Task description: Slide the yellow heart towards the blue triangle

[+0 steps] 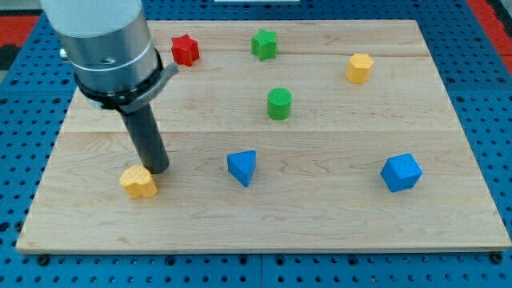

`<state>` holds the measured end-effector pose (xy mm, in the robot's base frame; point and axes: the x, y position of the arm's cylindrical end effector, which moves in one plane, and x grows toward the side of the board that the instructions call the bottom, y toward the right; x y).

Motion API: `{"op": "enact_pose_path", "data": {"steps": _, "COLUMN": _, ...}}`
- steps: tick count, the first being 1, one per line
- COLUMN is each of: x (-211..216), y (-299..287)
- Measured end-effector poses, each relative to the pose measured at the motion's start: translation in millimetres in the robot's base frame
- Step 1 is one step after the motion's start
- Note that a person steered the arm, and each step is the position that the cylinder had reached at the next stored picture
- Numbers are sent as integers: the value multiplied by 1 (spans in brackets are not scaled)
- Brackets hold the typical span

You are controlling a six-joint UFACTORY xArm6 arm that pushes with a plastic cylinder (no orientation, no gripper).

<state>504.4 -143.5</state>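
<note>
The yellow heart [138, 182] lies on the wooden board at the lower left. The blue triangle [242, 167] lies to its right, near the board's middle bottom, with a clear gap between them. My tip [158, 170] stands on the board just above and to the right of the yellow heart, touching or almost touching its upper right edge. The rod rises from there to the arm's grey body at the view's top left.
A red star [186, 50] and a green star [264, 44] lie near the top edge. A green cylinder [279, 104] sits above the blue triangle. A yellow hexagon [359, 68] is at the upper right, a blue cube [400, 173] at the lower right.
</note>
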Motion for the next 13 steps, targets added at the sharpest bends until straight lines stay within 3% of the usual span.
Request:
{"op": "enact_pose_path", "data": {"steps": 3, "x": 12, "y": 7}}
{"op": "enact_pose_path", "data": {"steps": 4, "x": 38, "y": 7}}
{"op": "enact_pose_path", "data": {"steps": 5, "x": 92, "y": 1}}
{"op": "enact_pose_path", "data": {"steps": 6, "x": 111, "y": -32}}
{"op": "enact_pose_path", "data": {"steps": 7, "x": 88, "y": -54}}
{"op": "enact_pose_path", "data": {"steps": 9, "x": 53, "y": 8}}
{"op": "enact_pose_path", "data": {"steps": 13, "x": 49, "y": 20}}
